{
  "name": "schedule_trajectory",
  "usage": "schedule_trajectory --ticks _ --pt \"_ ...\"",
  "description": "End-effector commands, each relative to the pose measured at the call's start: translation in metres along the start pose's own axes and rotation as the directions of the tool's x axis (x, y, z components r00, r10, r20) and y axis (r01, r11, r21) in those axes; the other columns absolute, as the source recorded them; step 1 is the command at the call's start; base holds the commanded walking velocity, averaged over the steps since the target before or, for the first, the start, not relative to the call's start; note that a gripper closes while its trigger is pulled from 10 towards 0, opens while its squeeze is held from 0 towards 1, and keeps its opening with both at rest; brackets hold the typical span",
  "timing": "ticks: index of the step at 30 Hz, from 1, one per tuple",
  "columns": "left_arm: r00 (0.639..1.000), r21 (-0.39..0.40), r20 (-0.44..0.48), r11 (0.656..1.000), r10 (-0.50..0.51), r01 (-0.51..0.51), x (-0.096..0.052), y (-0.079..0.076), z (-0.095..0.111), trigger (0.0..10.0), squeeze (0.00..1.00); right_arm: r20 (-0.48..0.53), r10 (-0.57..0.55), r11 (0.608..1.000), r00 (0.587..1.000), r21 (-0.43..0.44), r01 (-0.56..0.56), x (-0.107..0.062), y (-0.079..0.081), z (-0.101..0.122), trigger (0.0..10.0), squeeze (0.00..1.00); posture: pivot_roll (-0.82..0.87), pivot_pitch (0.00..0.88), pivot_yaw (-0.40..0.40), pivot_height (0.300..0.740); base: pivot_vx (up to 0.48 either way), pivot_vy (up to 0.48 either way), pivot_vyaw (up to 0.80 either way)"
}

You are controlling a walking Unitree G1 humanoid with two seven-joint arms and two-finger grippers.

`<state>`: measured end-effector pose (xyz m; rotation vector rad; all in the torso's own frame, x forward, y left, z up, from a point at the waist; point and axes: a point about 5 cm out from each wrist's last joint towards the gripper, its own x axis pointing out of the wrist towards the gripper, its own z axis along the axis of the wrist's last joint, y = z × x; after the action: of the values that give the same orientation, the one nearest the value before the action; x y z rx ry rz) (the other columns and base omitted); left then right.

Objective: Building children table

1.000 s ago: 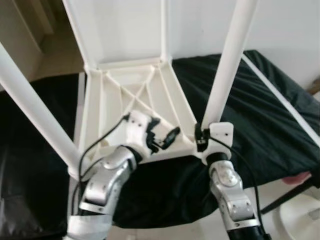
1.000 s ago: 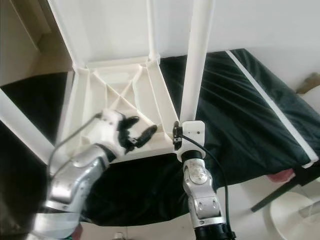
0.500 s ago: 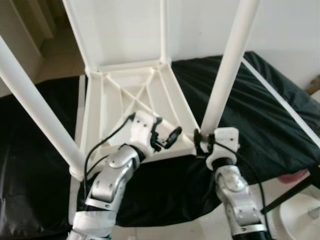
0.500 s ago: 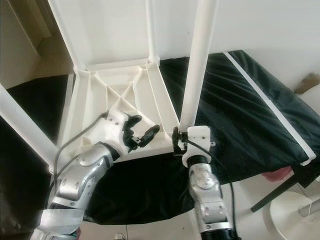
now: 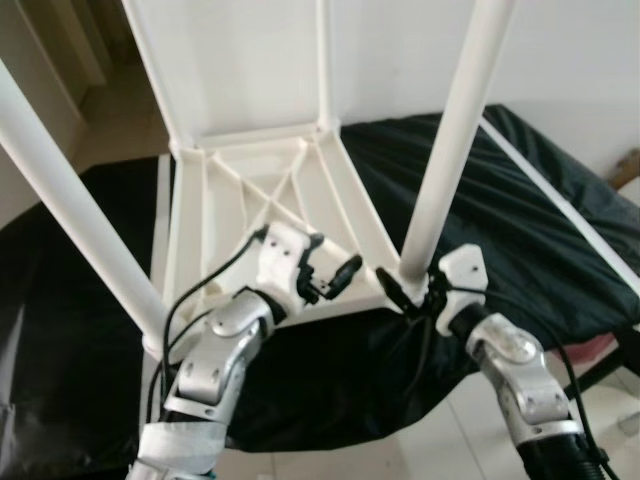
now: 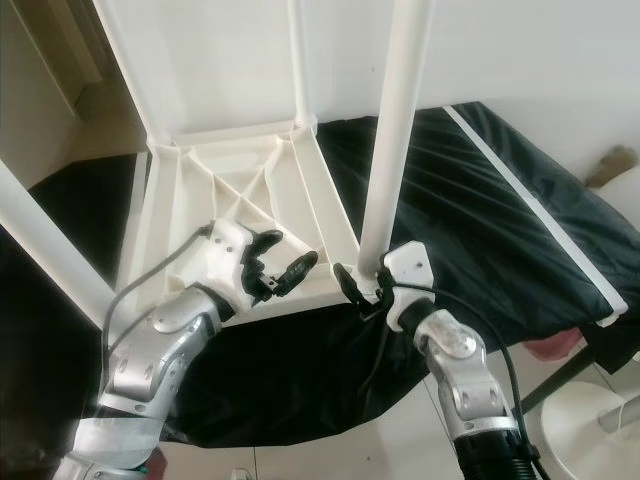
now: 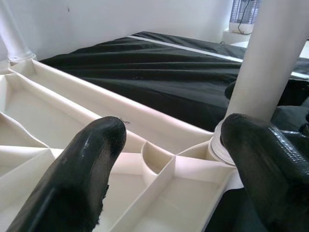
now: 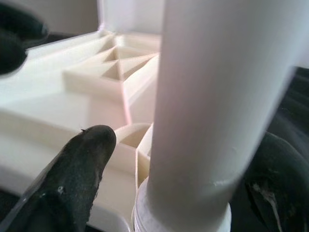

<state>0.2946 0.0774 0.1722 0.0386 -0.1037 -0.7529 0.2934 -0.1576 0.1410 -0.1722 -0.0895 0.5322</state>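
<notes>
2 head eyes look down, wrist views close, sharing table leg (image 8: pixel 203 106)

Soft, even daylight washes the head views, leaving the white table frame's ribs clear against the dark cloth (image 5: pixel 520 210), while in both wrist views the black fingers (image 7: pixel 82 179) loom close, clearly edged in the left one.
</notes>
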Motion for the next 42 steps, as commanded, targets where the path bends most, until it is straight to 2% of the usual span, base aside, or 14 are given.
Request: schedule_trajectory --ticks 1,4,6,10,11,13,14,19,23,24,35,37,39,42 --pt "1.0 -0.012 -0.006 1.0 -0.024 0.024 0.001 0.005 0.0 10.0 0.0 -0.026 0.076 0.997 0.997 -0.013 -0.076 0.004 -0.003 -0.002 10.0 0.0 0.02 0.0 0.04 0.74 0.0 0.0 0.0" --pt "1.0 -0.014 -0.001 1.0 -0.026 0.026 0.001 0.004 0.0 10.0 0.0 -0.048 0.141 0.989 0.989 -0.033 -0.143 0.007 -0.006 -0.003 10.0 0.0 0.03 0.0 0.034 0.74 0.0 0.0 0.0" --pt "1.0 -0.014 -0.001 1.0 -0.026 0.026 0.001 0.004 0.0 10.0 0.0 -0.048 0.141 0.989 0.989 -0.033 -0.143 0.007 -0.006 -0.003 10.0 0.0 0.03 0.0 0.034 0.74 0.0 0.0 0.0" --pt "0.999 -0.015 -0.002 0.999 -0.047 0.047 -0.001 -0.003 -0.001 10.0 0.0 -0.096 0.241 0.966 0.966 -0.074 -0.249 0.015 -0.012 -0.007 10.0 0.0 0.04 0.0 0.03 0.74 0.0 0.0 0.0" --pt "0.999 -0.015 -0.003 0.999 -0.052 0.052 -0.001 -0.005 -0.001 10.0 0.0 -0.097 0.253 0.963 0.963 -0.073 -0.26 0.017 -0.013 -0.008 4.6 0.0 0.05 0.0 0.028 0.74 0.0 0.0 0.0" --pt "0.999 -0.015 -0.003 0.999 -0.052 0.052 -0.001 -0.005 -0.001 10.0 0.0 -0.097 0.253 0.963 0.963 -0.073 -0.26 0.017 -0.013 -0.008 4.6 0.0 0.05 0.0 0.028 0.74 0.0 0.0 0.0" --pt "0.999 -0.007 -0.003 0.999 -0.049 0.049 -0.001 -0.005 -0.001 10.0 0.0 -0.101 0.263 0.96 0.96 -0.069 -0.271 0.018 -0.013 -0.01 0.0 0.0 0.05 0.0 0.026 0.74 0.0 0.0 0.0" --pt "0.999 -0.001 -0.002 0.999 -0.047 0.047 -0.001 -0.006 -0.001 10.0 0.0 -0.102 0.271 0.958 0.957 -0.065 -0.278 0.018 -0.013 -0.011 0.0 0.0 0.05 0.0 0.026 0.74 0.0 0.0 0.0" --pt "1.0 0.006 0.006 1.0 -0.022 0.022 0.0 -0.002 0.0 10.0 0.0 -0.135 0.294 0.952 0.946 -0.044 -0.302 0.012 -0.012 -0.019 0.0 0.0 0.06 0.004 0.023 0.74 0.0 0.0 0.0" --pt "1.0 0.005 0.009 1.0 -0.02 0.02 0.0 -0.001 0.0 10.0 0.0 -0.142 0.294 0.953 0.945 -0.028 -0.301 0.009 -0.012 -0.021 10.0 0.0 0.05 0.005 0.021 0.74 0.0 0.0 0.0" --pt "1.0 -0.001 0.011 1.0 -0.023 0.023 0.0 -0.004 -0.001 10.0 0.0 -0.079 0.249 0.968 0.965 0.003 -0.249 0.003 -0.005 -0.02 10.0 0.0 0.04 0.005 0.017 0.74 0.0 0.0 0.0" --pt "1.0 -0.002 0.011 1.0 -0.024 0.024 0.001 -0.005 -0.002 10.0 0.0 -0.059 0.219 0.976 0.974 0.015 -0.218 0.002 -0.003 -0.019 10.0 0.0 0.03 0.005 0.016 0.74 0.0 0.0 0.0" --pt "1.0 -0.001 0.014 1.0 -0.027 0.027 0.001 -0.006 -0.002 10.0 0.0 -0.03 0.132 0.991 0.991 0.032 -0.131 0.001 0.0 -0.017 10.0 0.0 0.03 0.006 0.015 0.74 0.0 0.0 0.0" --pt "1.0 -0.006 0.005 1.0 -0.031 0.031 0.002 -0.006 -0.003 10.0 0.0 -0.06 0.035 0.999 0.998 0.039 -0.033 0.001 0.002 -0.021 10.0 0.0 0.02 0.005 0.018 0.74 0.0 0.0 0.0"
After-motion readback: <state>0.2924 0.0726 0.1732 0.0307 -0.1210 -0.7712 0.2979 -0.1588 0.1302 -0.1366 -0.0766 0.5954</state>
